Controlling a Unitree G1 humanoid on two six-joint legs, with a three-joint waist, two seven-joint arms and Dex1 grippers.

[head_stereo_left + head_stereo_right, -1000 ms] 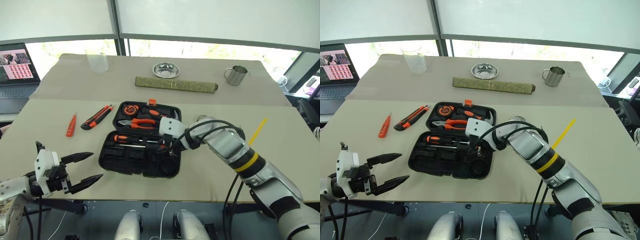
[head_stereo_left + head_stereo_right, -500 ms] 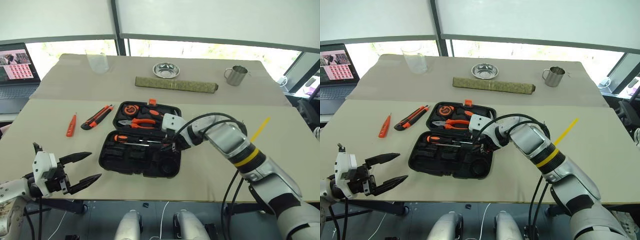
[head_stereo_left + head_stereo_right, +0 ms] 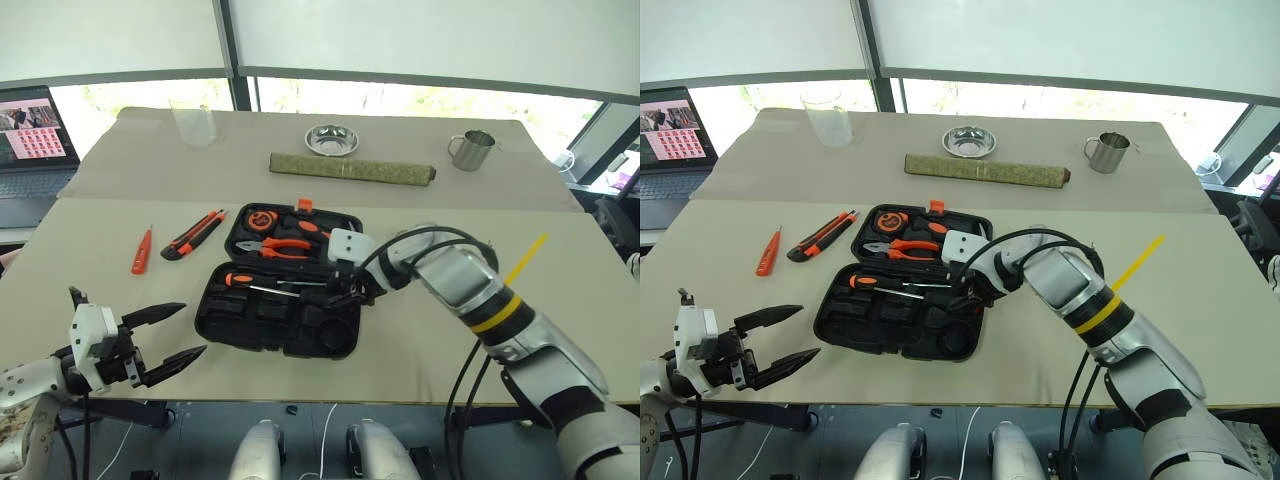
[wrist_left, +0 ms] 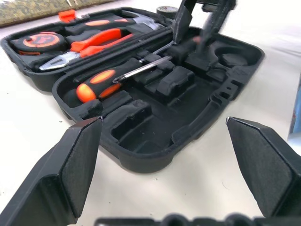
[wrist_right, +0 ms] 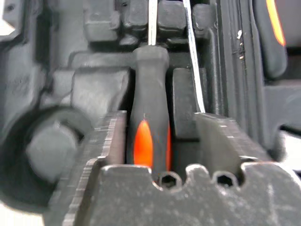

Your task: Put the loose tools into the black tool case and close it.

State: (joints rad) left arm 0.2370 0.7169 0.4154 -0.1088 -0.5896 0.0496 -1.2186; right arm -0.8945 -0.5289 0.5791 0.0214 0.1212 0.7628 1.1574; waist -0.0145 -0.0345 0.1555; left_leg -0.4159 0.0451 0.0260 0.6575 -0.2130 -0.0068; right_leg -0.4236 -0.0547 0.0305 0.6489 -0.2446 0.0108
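Since the earlier frame, the right gripper (image 5: 162, 125) has parted its fingers about a screwdriver (image 5: 150, 117) now seated in the black tool case (image 3: 265, 330) at frame centre, releasing it, while the left gripper (image 3: 165, 338) waits spread at lower left

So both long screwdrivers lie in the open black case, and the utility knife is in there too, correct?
Not quite. The utility knife lies on the table, left of the black case, as the left eye view shows. Both long screwdrivers are in the case.
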